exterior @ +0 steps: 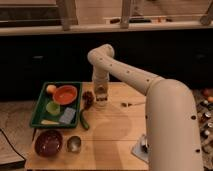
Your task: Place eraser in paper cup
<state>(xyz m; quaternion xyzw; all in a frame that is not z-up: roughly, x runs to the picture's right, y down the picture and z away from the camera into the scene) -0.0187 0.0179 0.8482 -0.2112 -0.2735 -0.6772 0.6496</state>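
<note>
The gripper [101,96] points down over a pale wooden table [115,142], with a dark wall and a railed ledge behind it. The paper cup [101,103] sits directly under the gripper, partly covered by it. I cannot tell whether the pincer is wide or narrow, and the eraser cannot be made out. To its left lies a green tray [35,112], and in front of that a small metal bowl [74,144]. The arm is cut off at the bottom edge.

Wooden table [115,137] bears green tray [39,107], maroon bowl [48,143], metal bowl [74,144].

Whitish jaws over tan table [115,136]; green tray [38,107], orange bowl [65,94]
</note>
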